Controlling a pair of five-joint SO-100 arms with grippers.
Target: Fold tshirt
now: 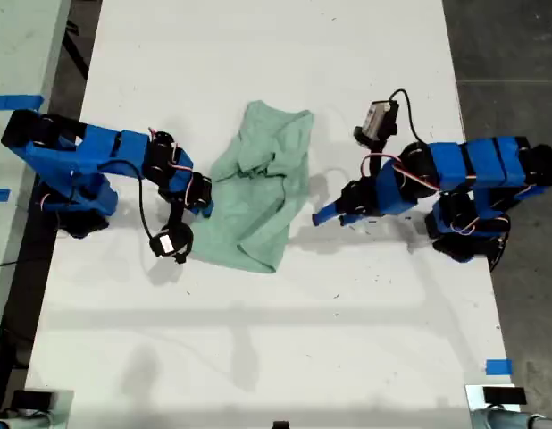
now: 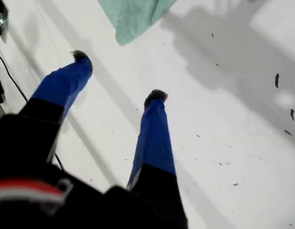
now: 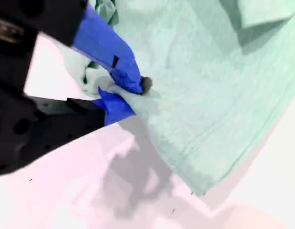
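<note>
Tshirt (image 1: 261,192): crumpled mid-table (image 1: 347,340).
First pincer (image 2: 120,75): spread, empty, just off the cloth.
Second pincer (image 3: 133,93): pinching the tshirt's edge.

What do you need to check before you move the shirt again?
1. My second pincer pinching the tshirt edge: ok.
2. My first pincer open and ready: ok.
3. My first pincer at the tshirt: not ok, it is over bare table, apart from the cloth.
4. Tshirt lying flat: not ok, it is bunched and creased.
5. Only one layer pinched: cannot tell.
</note>
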